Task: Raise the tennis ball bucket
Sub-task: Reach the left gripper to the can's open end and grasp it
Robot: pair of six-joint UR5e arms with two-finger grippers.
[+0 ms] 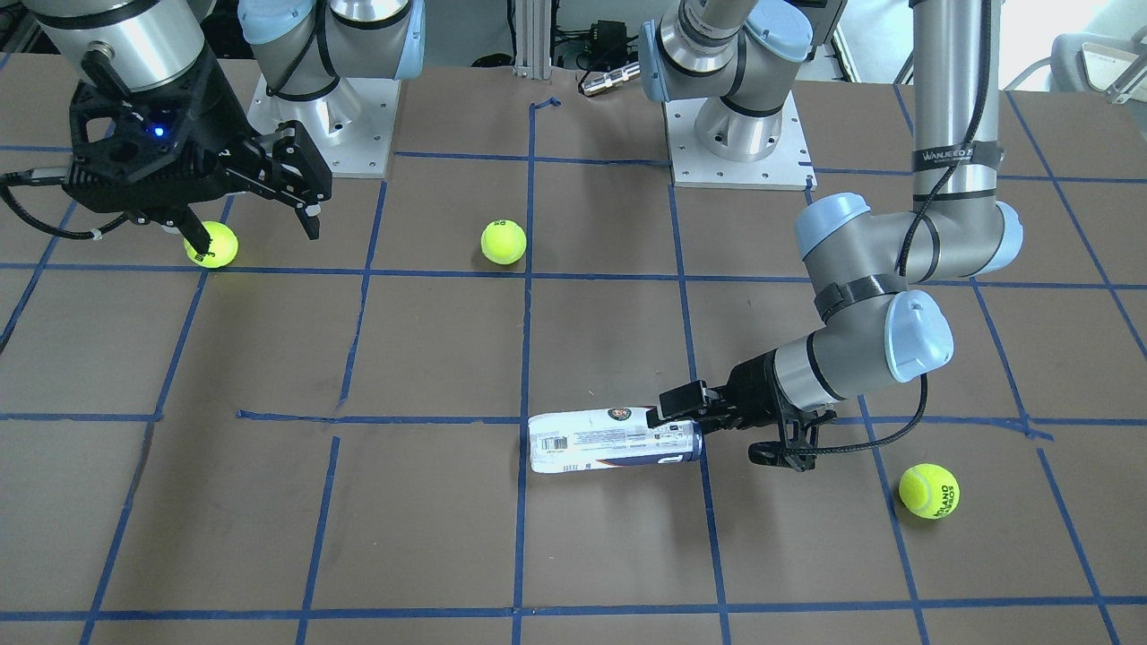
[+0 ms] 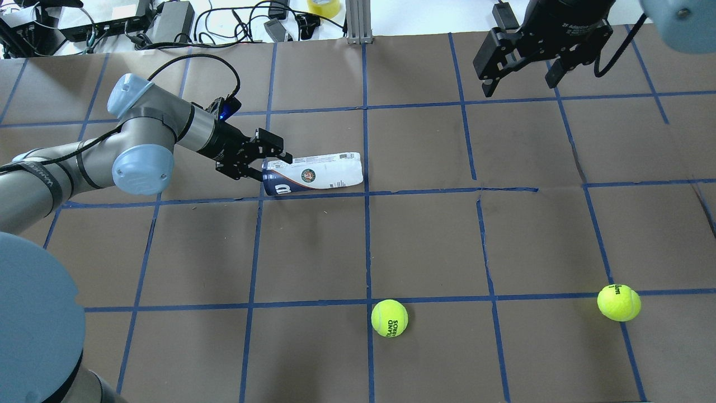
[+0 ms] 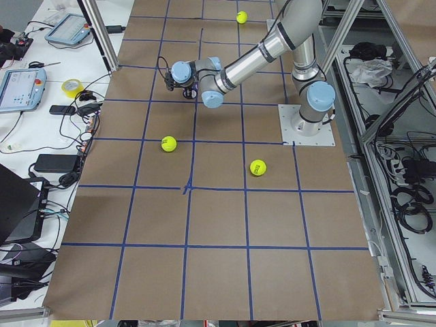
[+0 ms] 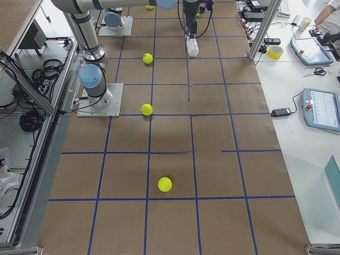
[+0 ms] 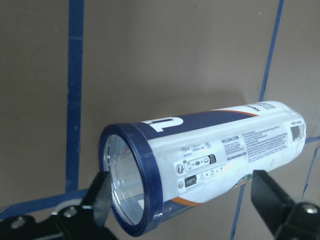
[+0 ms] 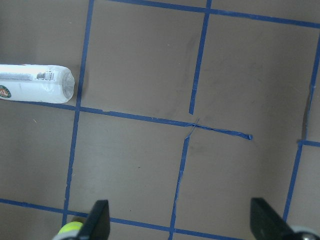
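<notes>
Task object: slim cylindrical tennis ball bucket (image 2: 321, 174) with a white printed label and a dark navy rim, lying on its side on the brown paper-covered table (image 2: 425, 246) marked with a blue tape grid
Bucket position: in the table's left half, just beside the midline and nearer the operators' edge than the robot's edge; the white end points toward the midline, the navy open end toward the left edge
Left gripper: black two-finger left gripper (image 2: 271, 167) held low and tilted steeply down at the navy end, jaws parted and set to either side of the rim, not clamped
Gripper-to-bucket relation: in the left wrist view the near finger (image 5: 97, 192) sits right at the rim, contact uncertain; the far finger (image 5: 270, 197) stands clear of the bucket's wall; the bucket rests on the table
Right gripper: black right gripper (image 2: 520, 87) raised high over the table's right half, jaws spread wide with nothing between them, well apart from the bucket
Loose items: five yellow-green felt tennis balls; ball A (image 2: 389, 318) near the robot's edge just right of the midline; ball B (image 2: 618, 302) near the robot's edge toward the right edge; ball C (image 1: 929, 490) between the left gripper and the left edge
</notes>
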